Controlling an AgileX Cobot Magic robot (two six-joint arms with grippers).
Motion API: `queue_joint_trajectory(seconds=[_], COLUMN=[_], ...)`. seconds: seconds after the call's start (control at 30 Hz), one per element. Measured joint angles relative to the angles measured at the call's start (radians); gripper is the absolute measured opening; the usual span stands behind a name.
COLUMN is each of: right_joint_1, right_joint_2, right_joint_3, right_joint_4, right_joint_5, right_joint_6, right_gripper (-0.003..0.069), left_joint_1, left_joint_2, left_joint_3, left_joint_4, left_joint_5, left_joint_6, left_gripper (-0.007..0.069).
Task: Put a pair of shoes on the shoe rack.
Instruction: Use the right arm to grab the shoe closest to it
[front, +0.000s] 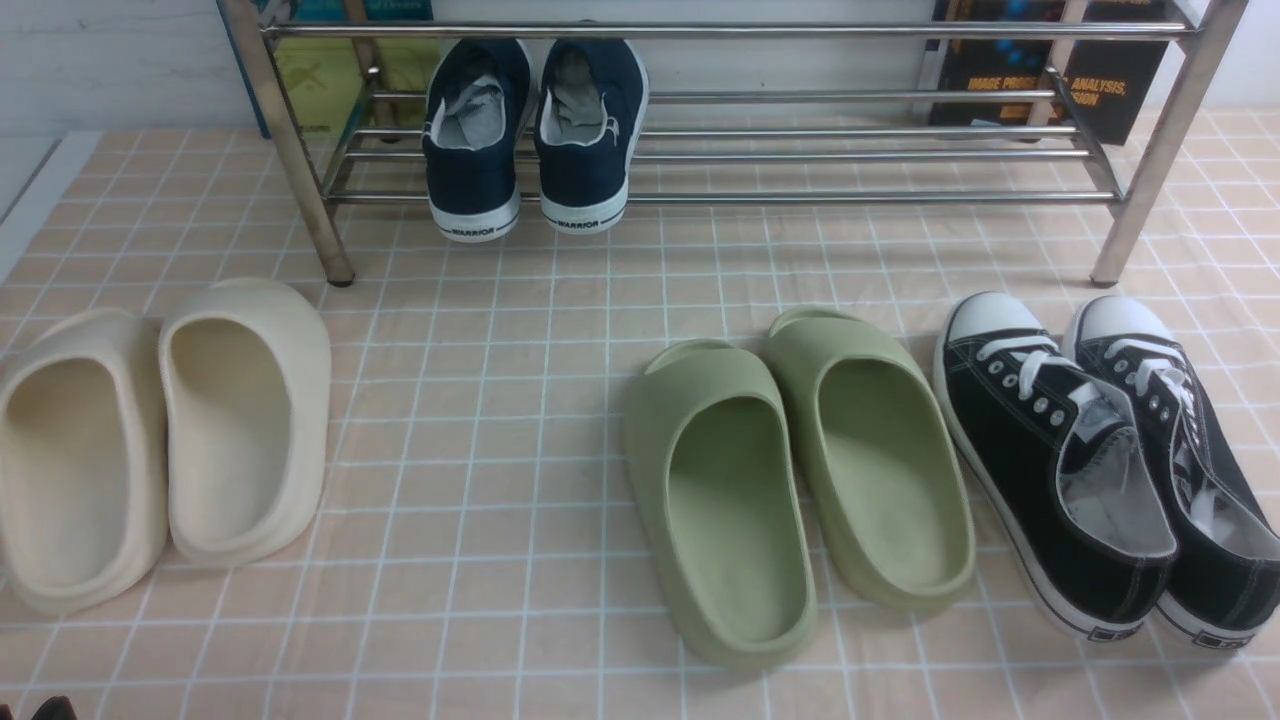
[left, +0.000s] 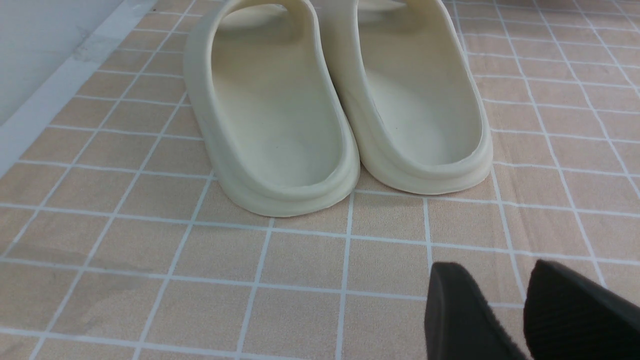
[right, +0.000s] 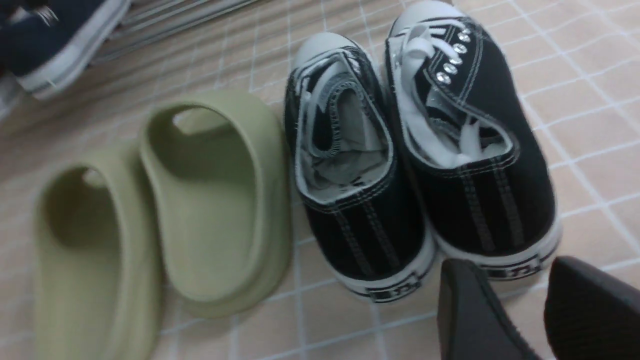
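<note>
Two black canvas lace-up sneakers w/ white rubber toe caps sit just ahead of the right gripper, heels toward it. Its dark fingers are spread w/ nothing between them (left gripper likewise spread & empty). Risk, imo: the heels touch, so a descending finger may shove one sneaker into the olive-green foam slipper alongside, or pinch soft collar canvas that slips. The long silver metal-tube shoe rack, just beyond the toes, has gappy bars that could tip a crooked shoe.

peach grid floor | shoe rack | cream slippers | green slippers | black sneakers
</note>
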Motion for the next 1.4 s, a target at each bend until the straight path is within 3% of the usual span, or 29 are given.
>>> queue_joint_trajectory(seconds=[0.2,0.27,0.47,0.6,0.67,0.7,0.77,0.87,1.0,1.07,1.27,1.4], right_joint_1=[0.000,0.000,0.000,0.000,0.000,0.000,0.000,0.000,0.000,0.014,0.134,0.295], right_joint_2=[0.000,0.000,0.000,0.000,0.000,0.001,0.043,0.216,0.445,0.666,0.968,1.201], right_joint_3=[0.006,0.006,0.006,-0.021,-0.084,-0.092,-0.208,-0.403,-0.612,-0.784,-0.984,-1.051], right_joint_4=[0.365,0.414,0.427,0.421,0.395,0.391,0.328,0.180,0.001,-0.139,-0.254,-0.311], right_joint_5=[0.015,0.006,-0.147,-0.146,-0.110,-0.106,-0.059,0.043,0.224,0.408,0.583,0.656], right_joint_6=[0.196,0.205,0.187,0.024,-0.114,-0.114,-0.268,-0.359,-0.382,-0.387,-0.337,-0.311], right_gripper=[0.0239,0.0239,0.0239,0.0233,0.0200,0.0195,0.0103,-0.0010,-0.0018,-0.0018,-0.0018,-0.0010], left_joint_1=[0.000,0.000,0.000,0.000,0.000,0.000,0.000,0.000,0.000,0.000,0.000,0.000], left_joint_2=[0.000,0.000,0.000,0.000,0.000,0.000,0.000,0.000,0.000,0.000,0.000,0.000], left_joint_3=[0.000,0.000,0.000,0.000,0.000,0.000,0.000,0.000,0.000,0.000,0.000,0.000], left_joint_4=[0.000,0.000,0.000,0.000,0.002,0.002,0.003,0.003,0.003,0.003,0.006,0.008], left_joint_5=[0.000,0.000,0.000,0.000,0.000,0.000,0.000,0.000,0.000,0.000,0.001,0.001], left_joint_6=[0.000,0.000,0.000,0.000,0.000,0.000,0.000,0.000,0.000,0.000,0.000,0.000], left_gripper=[0.0238,0.0238,0.0238,0.0238,0.0238,0.0238,0.0238,0.0238,0.0238,0.0238,0.0238,0.0238])
